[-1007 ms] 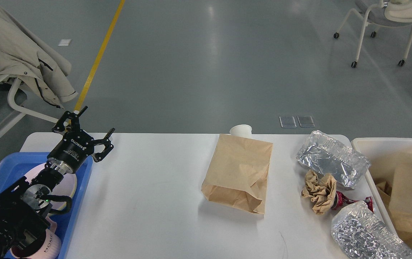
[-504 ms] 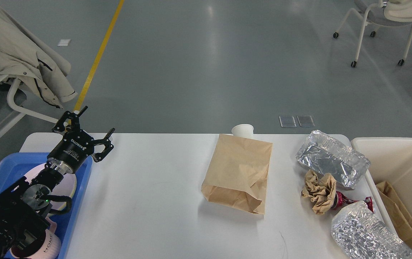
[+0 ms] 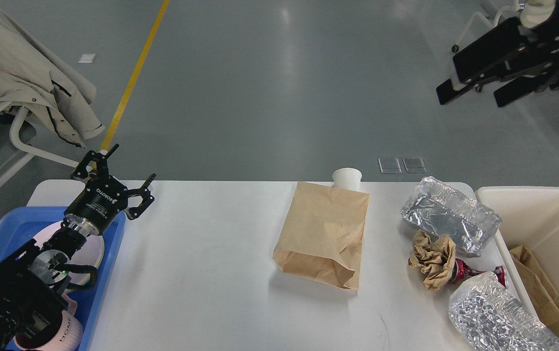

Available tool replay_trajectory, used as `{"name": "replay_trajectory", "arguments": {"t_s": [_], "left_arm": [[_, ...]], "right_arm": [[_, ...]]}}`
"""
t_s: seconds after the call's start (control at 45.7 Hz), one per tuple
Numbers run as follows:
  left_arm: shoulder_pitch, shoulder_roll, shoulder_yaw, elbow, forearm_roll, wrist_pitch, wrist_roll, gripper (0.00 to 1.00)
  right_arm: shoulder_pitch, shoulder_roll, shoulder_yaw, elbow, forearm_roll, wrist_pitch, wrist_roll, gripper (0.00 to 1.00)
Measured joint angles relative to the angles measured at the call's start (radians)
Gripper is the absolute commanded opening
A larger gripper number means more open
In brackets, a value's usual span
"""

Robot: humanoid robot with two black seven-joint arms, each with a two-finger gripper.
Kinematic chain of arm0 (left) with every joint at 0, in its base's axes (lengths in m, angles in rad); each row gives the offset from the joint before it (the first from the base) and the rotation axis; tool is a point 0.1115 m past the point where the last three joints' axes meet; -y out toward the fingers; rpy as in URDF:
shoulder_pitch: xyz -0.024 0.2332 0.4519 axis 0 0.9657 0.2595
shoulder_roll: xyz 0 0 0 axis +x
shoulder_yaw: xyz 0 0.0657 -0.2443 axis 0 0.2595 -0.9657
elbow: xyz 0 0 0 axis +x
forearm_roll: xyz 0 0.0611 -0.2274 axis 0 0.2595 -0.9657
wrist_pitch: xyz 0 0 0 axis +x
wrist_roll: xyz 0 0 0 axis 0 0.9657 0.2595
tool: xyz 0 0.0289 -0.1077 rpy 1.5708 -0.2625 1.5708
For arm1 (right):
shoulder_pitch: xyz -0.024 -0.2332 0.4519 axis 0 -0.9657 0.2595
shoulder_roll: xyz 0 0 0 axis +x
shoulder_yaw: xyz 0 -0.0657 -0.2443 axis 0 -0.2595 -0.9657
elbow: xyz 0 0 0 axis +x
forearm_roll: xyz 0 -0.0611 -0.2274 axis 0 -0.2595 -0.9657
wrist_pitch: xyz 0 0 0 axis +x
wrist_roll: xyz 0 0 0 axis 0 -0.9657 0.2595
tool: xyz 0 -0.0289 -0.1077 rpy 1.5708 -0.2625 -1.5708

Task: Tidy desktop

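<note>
Hovering left gripper (image 3: 122, 183), jaws wide and empty; right gripper (image 3: 484, 80) jaws parted too. Worktop (image 3: 201, 273) under both, bag (image 3: 323, 234) between them. Reaching it could topple the cup (image 3: 347, 178) behind.

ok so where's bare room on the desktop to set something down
The desktop is bare between the blue tray and the brown paper bag, widest toward the near edge. The right end is crowded: foil packs, crumpled paper, beside the cream bin.
</note>
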Motion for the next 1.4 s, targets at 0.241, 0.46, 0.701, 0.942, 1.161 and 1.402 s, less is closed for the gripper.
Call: {"name": "replay_trajectory", "arguments": {"t_s": [0.241,0.46,0.701,0.942,1.161,1.402], "left_arm": [[0.0,0.0,0.0,0.0,0.0,0.0,0.0,1.0],[0.0,0.0,0.0,0.0,0.0,0.0,0.0,1.0],[0.0,0.0,0.0,0.0,0.0,-0.001,0.0,1.0],[0.0,0.0,0.0,0.0,0.0,-0.001,0.0,1.0],[0.0,0.0,0.0,0.0,0.0,-0.001,0.0,1.0],[0.0,0.0,0.0,0.0,0.0,-0.001,0.0,1.0]], "right_arm": [[-0.42,0.206,-0.009,-0.038,0.312,-0.352,-0.025,1.0],[-0.818,0.526,-0.065,-0.149,0.579,-0.761,-0.093,1.0],[-1.074,0.674,-0.075,-0.301,0.722,-0.957,-0.219,1.0],[-1.203,0.699,-0.065,-0.408,0.73,-1.0,-0.245,1.0],[-1.298,0.699,-0.058,-0.489,0.73,-1.023,-0.249,0.99],[-1.358,0.699,-0.052,-0.516,0.731,-1.026,-0.249,0.31]]}}
